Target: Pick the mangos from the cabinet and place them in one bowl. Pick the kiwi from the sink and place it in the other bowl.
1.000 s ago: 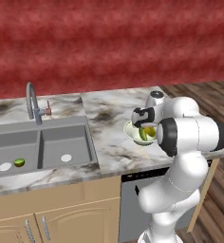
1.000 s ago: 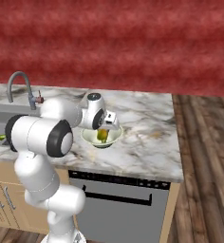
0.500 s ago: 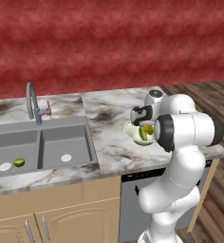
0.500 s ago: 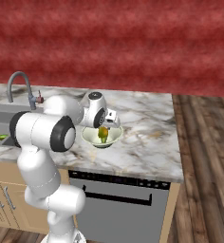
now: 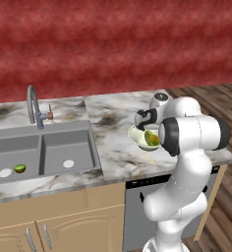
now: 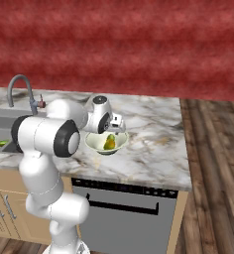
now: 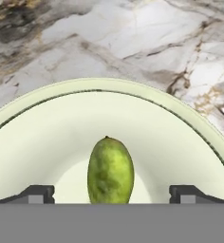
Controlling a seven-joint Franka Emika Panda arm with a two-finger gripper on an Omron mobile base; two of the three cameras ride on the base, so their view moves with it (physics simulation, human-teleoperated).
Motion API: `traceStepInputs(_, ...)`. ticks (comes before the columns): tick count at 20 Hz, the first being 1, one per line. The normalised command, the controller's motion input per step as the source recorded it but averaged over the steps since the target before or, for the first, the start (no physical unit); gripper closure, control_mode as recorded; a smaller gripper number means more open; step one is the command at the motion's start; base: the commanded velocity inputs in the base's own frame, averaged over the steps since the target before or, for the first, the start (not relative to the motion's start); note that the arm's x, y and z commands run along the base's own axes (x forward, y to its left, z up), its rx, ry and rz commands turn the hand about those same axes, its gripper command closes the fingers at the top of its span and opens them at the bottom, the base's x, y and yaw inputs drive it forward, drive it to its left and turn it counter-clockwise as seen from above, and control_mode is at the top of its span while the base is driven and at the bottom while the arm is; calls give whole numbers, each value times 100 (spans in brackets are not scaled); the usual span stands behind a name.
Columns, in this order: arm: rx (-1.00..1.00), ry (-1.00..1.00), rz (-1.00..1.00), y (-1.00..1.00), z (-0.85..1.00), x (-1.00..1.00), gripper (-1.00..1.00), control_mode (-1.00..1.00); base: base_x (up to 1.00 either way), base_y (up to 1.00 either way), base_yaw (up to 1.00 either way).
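A green-yellow mango (image 7: 110, 172) lies on the floor of the deep cream bowl (image 7: 47, 142), which stands on the marble counter. My gripper (image 7: 112, 192) hangs just above it, jaws wide open on either side of the fruit and touching nothing. The left base view shows the same bowl (image 5: 136, 135), mango (image 5: 151, 140) and gripper (image 5: 148, 129). So does the right base view, with bowl (image 6: 95, 143), mango (image 6: 109, 142) and gripper (image 6: 111, 132). The kiwi (image 5: 19, 168) rests in the left basin of the grey sink (image 5: 49, 142). The cabinet and the other bowl are out of view.
A curved steel faucet (image 5: 33, 104) rises behind the sink. Marble counter (image 6: 148, 129) runs right of the bowl to its edge, with wood floor (image 6: 213, 163) beyond. A dishwasher front (image 6: 124, 208) and tan doors (image 5: 64, 229) sit under the counter.
The jaws have gone from shut to wide open over the bowl, and the mango now lies loose inside it. The hand has stayed low above the bowl.
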Motion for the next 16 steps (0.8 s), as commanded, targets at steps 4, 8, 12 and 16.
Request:
traceStepInputs(4,-2,5,0,2,44,-10,-100,-100,0,0,0)
traceStepInputs(8,-1,15,1,10,78,-59,-100,-100,0,0,0)
traceStepInputs(12,0,7,4,36,67,-36,-100,-100,0,0,0)
traceStepInputs(16,0,11,1,14,16,-52,-100,-100,0,0,0)
